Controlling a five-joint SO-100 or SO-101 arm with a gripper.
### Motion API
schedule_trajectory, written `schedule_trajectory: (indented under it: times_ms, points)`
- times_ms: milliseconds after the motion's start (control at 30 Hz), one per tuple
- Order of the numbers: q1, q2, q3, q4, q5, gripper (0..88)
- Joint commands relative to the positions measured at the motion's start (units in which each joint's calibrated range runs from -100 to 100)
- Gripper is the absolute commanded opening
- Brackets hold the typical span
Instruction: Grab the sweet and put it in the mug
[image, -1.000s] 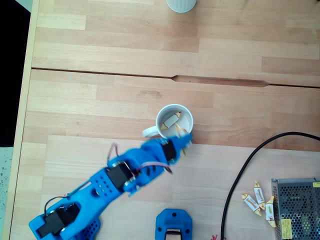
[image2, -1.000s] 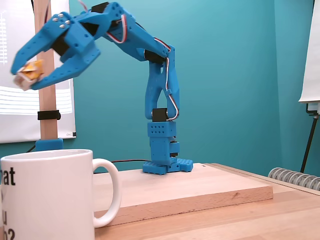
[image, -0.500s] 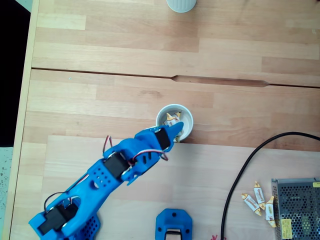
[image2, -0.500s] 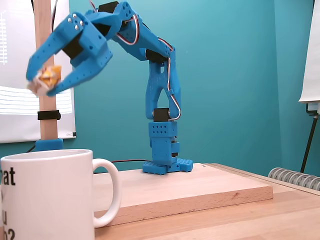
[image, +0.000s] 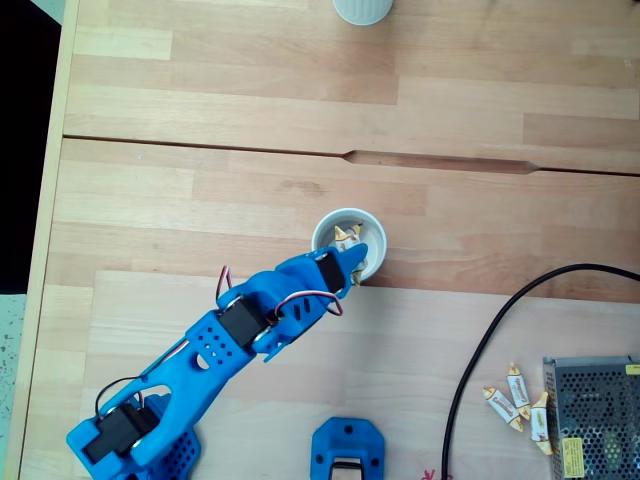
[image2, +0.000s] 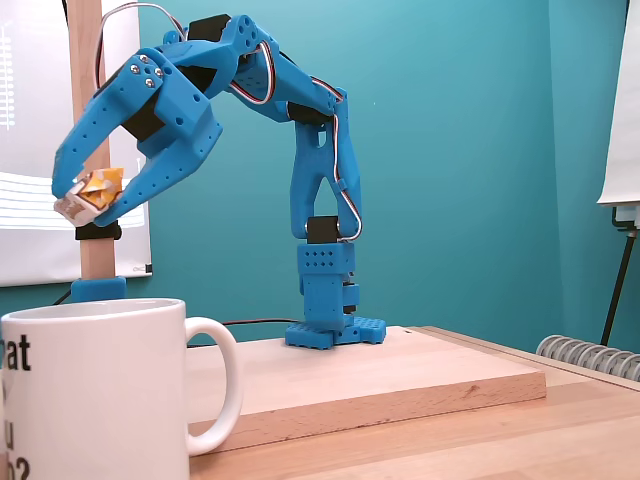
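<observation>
A fixed view: gripper (image2: 88, 205) pinching the sweet (image2: 92, 190), clear above the mug (image2: 95, 390) rim.

Hobby workshop or lab: wooden bench (image: 250, 100), perforated metal power supply (image: 595, 415), teal wall (image2: 450, 150).

The mug (image2: 95, 390) runs off the left and bottom edges of a fixed view from the side, its black lettering cut to fragments. From above, the gripper (image: 352, 268) covers the mug's (image: 372, 232) near rim and its handle, and the sweets inside are too small to count. The ribbed cup (image: 362, 9) is clipped by the top edge, far beyond the mug. The metal mesh box (image: 592, 415), well right of the mug, is cropped at the corner.
</observation>
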Motion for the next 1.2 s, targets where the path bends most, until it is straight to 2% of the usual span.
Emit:
schedule_trajectory:
  times_ms: [0,167,433,533,667,1000,1167]
  points:
    - [-0.3,-0.5,-3.2,-1.0,-0.3,5.8]
    - [-0.3,-0.8,-3.3,-1.0,-0.5,8.6]
    - [-0.3,-1.0,-3.3,-1.0,-0.5,25.7]
    - [-0.3,-0.8,-3.3,-1.0,-0.5,27.6]
    - [-0.3,-0.9,-3.5,-1.0,-0.5,23.8]
    - [-0.3,-1.3,-4.3,-0.9,-2.1,5.3]
    - [-0.3,-6.2,-3.2,0.0,-2.4,2.8]
